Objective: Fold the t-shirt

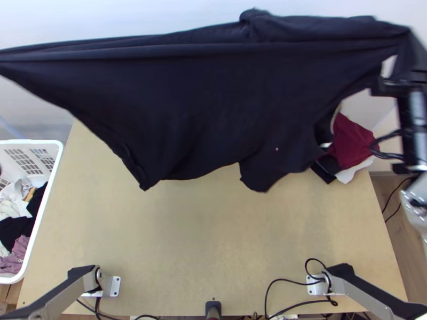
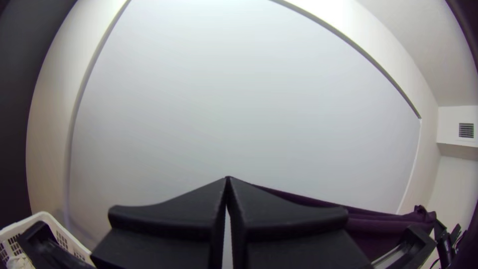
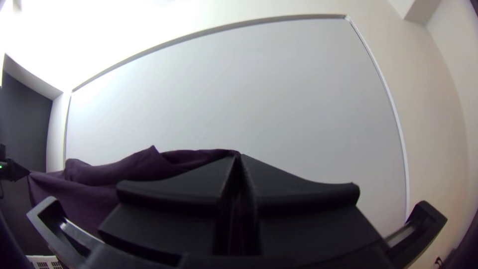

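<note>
The dark t-shirt [image 1: 213,96] hangs stretched in the air between the two grippers, its upper edge drawn taut and its lower part drooping above the table. At the upper right, my right gripper [image 1: 416,77] has one end of the cloth. In the right wrist view my right gripper [image 3: 239,157] is shut on the t-shirt [image 3: 134,167], which runs across to the other gripper. My left gripper [image 2: 228,178] is shut on the opposite end of the t-shirt [image 2: 383,226].
A white basket [image 1: 40,213] with mixed clothes stands at the table's left side. Dark red cloth [image 1: 352,141] lies with white and black pieces at the right rear of the table [image 1: 203,240]. Black cables [image 1: 288,282] run along the near edge.
</note>
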### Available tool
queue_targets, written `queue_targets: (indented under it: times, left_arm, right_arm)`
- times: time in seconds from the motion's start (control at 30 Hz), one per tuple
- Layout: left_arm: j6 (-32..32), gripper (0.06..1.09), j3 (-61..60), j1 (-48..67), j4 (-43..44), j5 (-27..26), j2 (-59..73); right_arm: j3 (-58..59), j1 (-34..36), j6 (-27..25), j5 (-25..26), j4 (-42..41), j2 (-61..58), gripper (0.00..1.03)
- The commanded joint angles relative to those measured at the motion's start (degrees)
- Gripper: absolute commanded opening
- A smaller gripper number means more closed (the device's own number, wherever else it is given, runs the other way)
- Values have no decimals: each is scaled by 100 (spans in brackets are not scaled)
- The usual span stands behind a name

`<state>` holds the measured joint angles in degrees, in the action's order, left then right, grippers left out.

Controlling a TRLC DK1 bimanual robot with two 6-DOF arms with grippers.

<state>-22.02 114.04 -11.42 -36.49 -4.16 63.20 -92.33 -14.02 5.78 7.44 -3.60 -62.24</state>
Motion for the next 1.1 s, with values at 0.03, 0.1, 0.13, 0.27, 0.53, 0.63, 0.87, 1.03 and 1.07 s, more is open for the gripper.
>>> queue_targets:
  times: [0.03, 0.1, 0.13, 0.27, 0.53, 0.63, 0.87, 1.03, 1.07]
  left_arm:
    - [321, 9, 22, -273, 239, 487, -229]
    - [383, 9, 66, -299, 283, 548, -291]
    - [400, 9, 119, -299, 283, 548, -308]
    - [506, 9, 286, -308, 283, 680, -396]
    - [515, 9, 373, -317, 186, 794, -686]
    - [506, 9, 356, -317, 10, 794, -888]
    - [471, 9, 22, -317, -245, 786, -1591]
    - [427, 9, -532, -317, -412, 742, -2198]
    - [418, 9, -664, -317, -438, 733, -2303]
  right_arm:
    - [-812, 260, -411, -6, 491, 107, 3]
    - [-1269, 260, -455, -67, 1001, -16, 3]
    - [-1445, 268, -455, -129, 1230, -52, 3]
    - [-1946, 268, -622, -287, 1871, -96, 3]
    - [-3185, 268, -815, -577, 4025, -192, 3]
    - [-3651, 224, -824, -735, 5018, -122, 3]
    - [-3625, -13, -1167, -876, 5985, 634, 3]
    - [-3625, -145, -1237, -858, 6468, 977, 3]
    - [-3616, -180, -1229, -832, 6609, 1012, 3]
